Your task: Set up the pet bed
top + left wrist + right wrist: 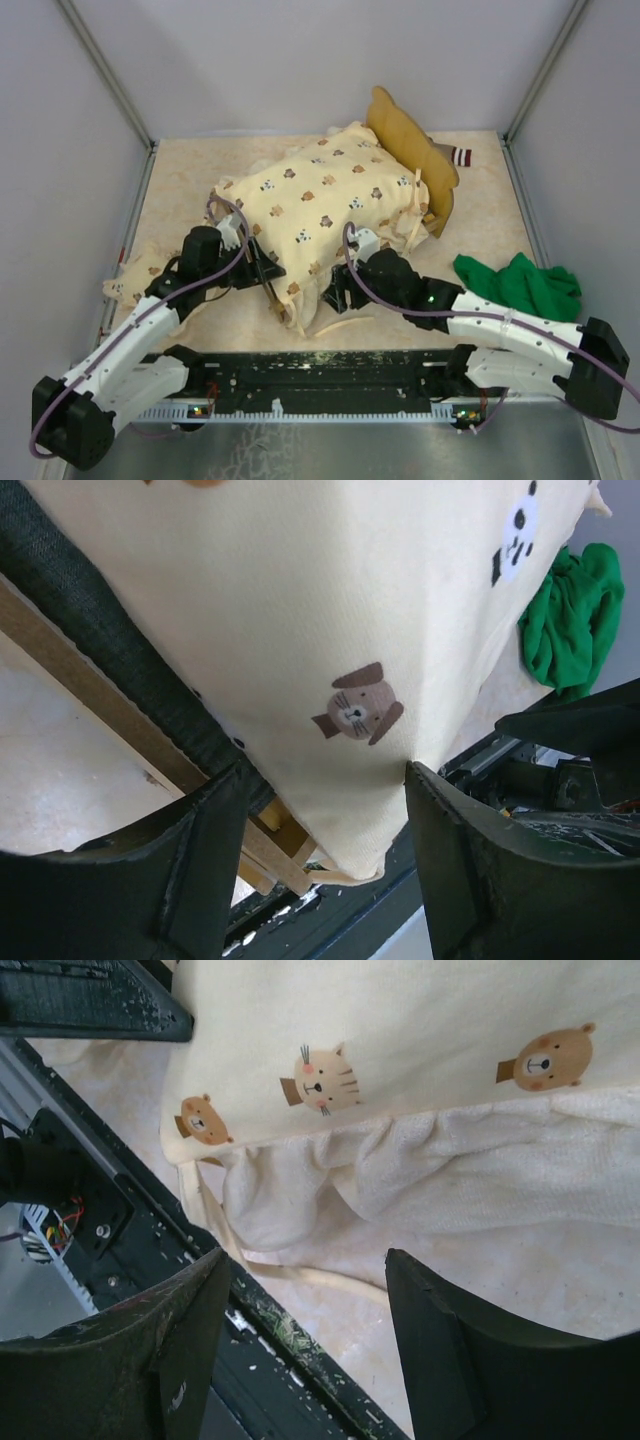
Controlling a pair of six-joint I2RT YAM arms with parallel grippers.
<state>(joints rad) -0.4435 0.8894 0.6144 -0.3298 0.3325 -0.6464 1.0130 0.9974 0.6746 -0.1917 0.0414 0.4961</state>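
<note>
Pet bed (410,150) is set mid tabletop (480,220) w/ quilt (320,200) already laid over it; near hem is judged unfinished, bunched & hanging; left pincer (325,775) is held wide astride quilt corner; right pincer (308,1260) wide, nothing gripped.

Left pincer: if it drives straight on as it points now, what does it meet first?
Probably the cream animal-print quilt: its hanging corner sits inside the open left pincer. The light-wood pet bed frame lies behind; depth unclear.
</note>
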